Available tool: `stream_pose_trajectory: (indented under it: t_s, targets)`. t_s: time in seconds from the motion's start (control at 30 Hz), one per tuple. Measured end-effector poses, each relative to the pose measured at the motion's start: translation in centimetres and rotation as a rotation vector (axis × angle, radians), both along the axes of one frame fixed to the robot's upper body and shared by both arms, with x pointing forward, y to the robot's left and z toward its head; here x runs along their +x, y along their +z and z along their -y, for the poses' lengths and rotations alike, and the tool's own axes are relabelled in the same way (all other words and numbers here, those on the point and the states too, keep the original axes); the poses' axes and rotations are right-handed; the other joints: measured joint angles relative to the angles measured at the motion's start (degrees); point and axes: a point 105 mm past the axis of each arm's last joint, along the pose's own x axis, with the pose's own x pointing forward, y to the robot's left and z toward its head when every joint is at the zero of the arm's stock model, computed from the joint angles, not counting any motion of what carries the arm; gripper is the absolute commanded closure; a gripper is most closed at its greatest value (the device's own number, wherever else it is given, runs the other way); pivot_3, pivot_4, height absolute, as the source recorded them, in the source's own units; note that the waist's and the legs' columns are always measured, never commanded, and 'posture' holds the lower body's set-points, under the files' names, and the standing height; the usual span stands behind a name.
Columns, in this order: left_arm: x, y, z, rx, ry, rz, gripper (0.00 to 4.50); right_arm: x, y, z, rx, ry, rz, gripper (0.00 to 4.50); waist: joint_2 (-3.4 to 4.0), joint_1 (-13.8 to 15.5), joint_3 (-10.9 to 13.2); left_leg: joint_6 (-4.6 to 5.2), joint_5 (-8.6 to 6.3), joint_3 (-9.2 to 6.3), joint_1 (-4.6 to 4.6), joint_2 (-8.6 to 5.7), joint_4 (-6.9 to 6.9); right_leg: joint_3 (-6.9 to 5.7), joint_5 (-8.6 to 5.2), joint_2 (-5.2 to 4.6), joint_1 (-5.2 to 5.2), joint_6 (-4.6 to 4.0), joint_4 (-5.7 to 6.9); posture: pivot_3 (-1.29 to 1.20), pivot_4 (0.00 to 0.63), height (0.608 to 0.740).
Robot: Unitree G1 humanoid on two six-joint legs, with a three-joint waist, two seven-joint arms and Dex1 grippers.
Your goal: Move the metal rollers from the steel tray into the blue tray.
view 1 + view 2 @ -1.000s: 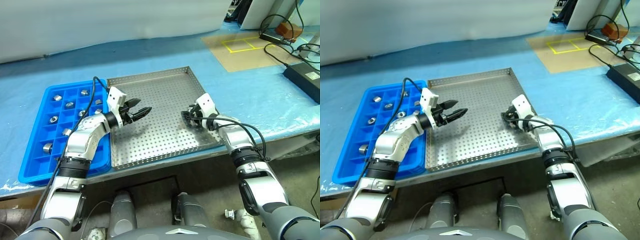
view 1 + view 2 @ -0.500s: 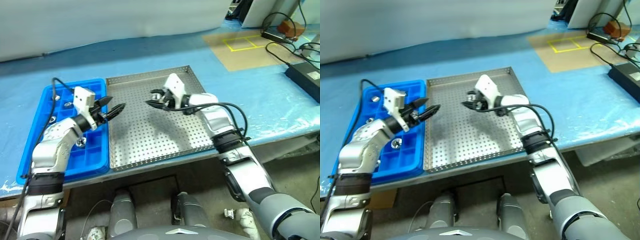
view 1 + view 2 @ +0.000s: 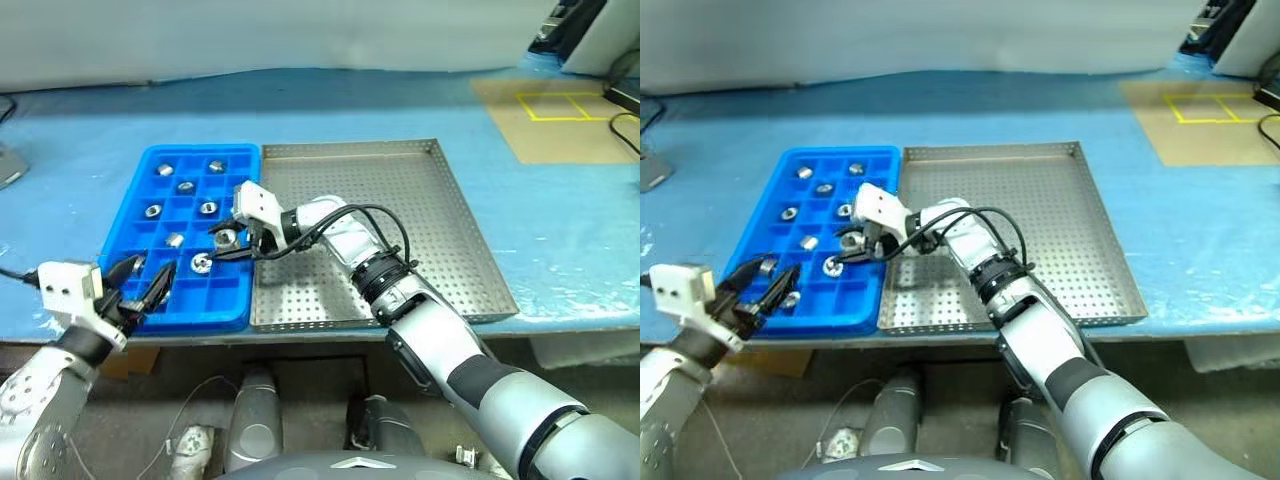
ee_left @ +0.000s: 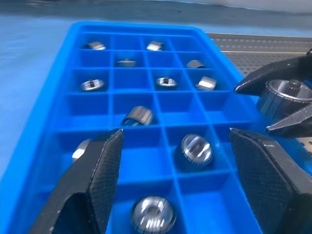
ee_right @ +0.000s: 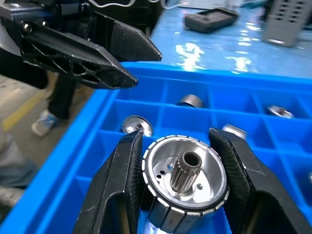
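The right gripper (image 3: 228,243) is pinching a metal roller (image 5: 185,181) just over the blue tray (image 3: 160,310), hole end facing back along the fingers. Empty cells sit right below. The left gripper (image 3: 143,283) hangs spread and empty at the near edge.

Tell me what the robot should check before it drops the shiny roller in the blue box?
1. Right gripper shut on the roller: ok.
2. Roller is over the blue tray: ok.
3. Compartment right below is free: cannot tell.
4. Left gripper, open, is out of the way at the tray's near edge: ok.
5. Steel tray has no rollers left on it: ok, none seen.
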Motion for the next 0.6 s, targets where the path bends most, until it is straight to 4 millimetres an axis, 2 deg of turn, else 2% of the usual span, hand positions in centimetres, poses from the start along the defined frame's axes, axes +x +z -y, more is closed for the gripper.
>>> stream_pose_trajectory:
  t_s: [0.17,0.33,0.6]
  targets:
    - [-1.5,-0.3,0.2,-0.014,0.048,-0.020,0.83,-0.2,-1.7,0.7,-0.074,0.042,0.002,2.75,0.09,4.8,0.1,-0.01,-0.01,-0.09,0.19,-0.02,-0.09,0.20,-0.06,0.01,0.04,0.11,0.06,0.68,0.150,0.740]
    - [-0.8,0.4,0.4,-0.010,0.038,0.014,0.83,0.9,-2.6,2.2,-0.116,-0.001,0.036,2.75,0.28,8.3,0.1,-0.02,-0.01,-0.12,0.59,-0.04,-0.25,0.44,-0.06,0.03,0.19,0.14,0.10,0.62,0.150,0.740]
    - [1.8,0.9,0.9,-0.008,-0.038,0.041,0.83,1.9,-2.3,3.2,-0.115,-0.049,0.066,2.75,0.37,8.4,0.2,-0.07,-0.02,-0.08,0.83,-0.08,-0.35,0.57,-0.07,0.07,0.33,0.18,0.10,0.52,0.150,0.740]
